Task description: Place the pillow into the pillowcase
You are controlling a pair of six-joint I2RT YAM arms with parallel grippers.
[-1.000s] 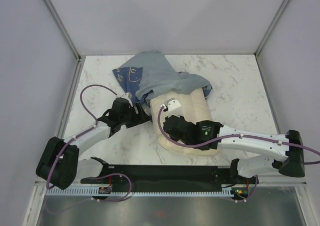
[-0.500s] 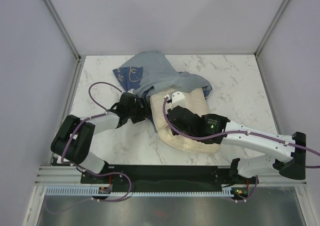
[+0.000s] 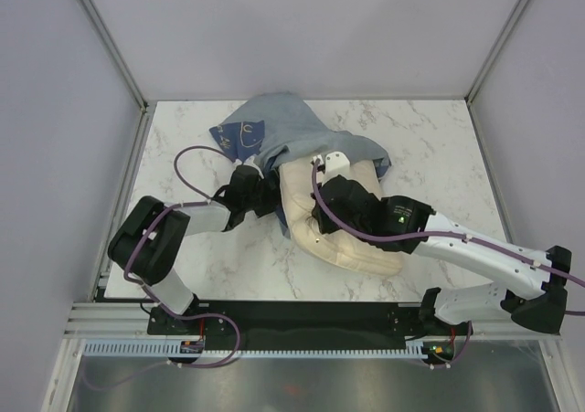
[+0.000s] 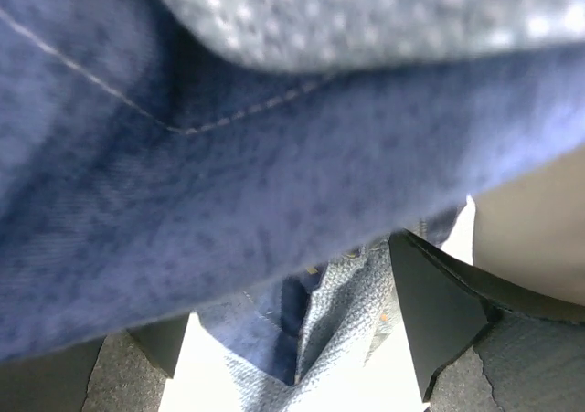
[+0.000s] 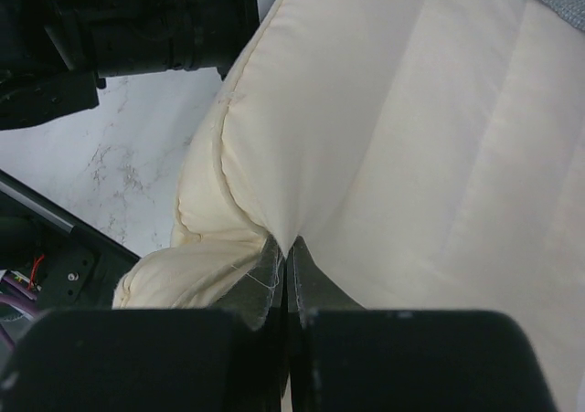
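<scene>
The right gripper (image 5: 285, 248) is closed tight on a thin ridge of fabric pinched up from the top face of the pillow (image 3: 340, 249). The pillow lies aslant on the marble table (image 3: 439, 156) with most of its length bare. Only its far end sits under the pillowcase (image 3: 274, 124), which is heaped beyond that end with its mouth draped over it. At the pillow's far-left edge the left gripper (image 4: 291, 302) has its fingers apart. A fold of denim hangs between them and more denim lies over the camera, so it does not look clamped on anything. Feeding the pillow deeper is probably best done by driving it along its own length toward the far end, low and slowly, since so slight a pinch could pull free. The left gripper would likely need a firm hold on the hem beside the pillow first, or the loose sack may simply slide away ahead of the pillow.
</scene>
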